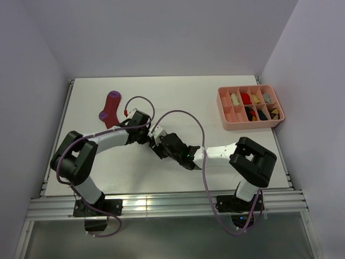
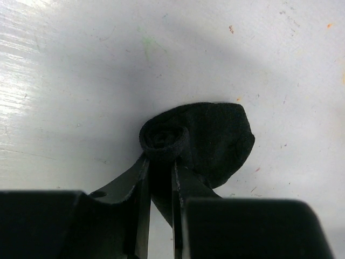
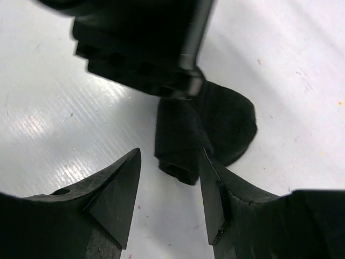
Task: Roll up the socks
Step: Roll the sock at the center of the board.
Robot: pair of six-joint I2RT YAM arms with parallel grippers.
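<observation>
The left gripper point(image 2: 160, 171) has its two fingers drawn nearly together, pinching the rolled end of the black sock point(image 2: 218, 137). That end forms a tight coil just above the fingertips. The rest of the sock fans out flat on the white table point(image 2: 81, 81) to the right of the coil.

The right gripper point(image 3: 169, 171) comes in from the opposite side with its fingers point(image 3: 116, 189) spread wide. The coiled end sits between them, close against the right-hand finger and apart from the left-hand one. Both grippers meet over the sock near the middle of the table in the top view.

Beyond them, toward the far left, the magenta sock point(image 1: 110, 108) lies flat and unrolled. The pink tray point(image 1: 250, 125) stands well apart at the far right, with small rolled items in its compartments.
</observation>
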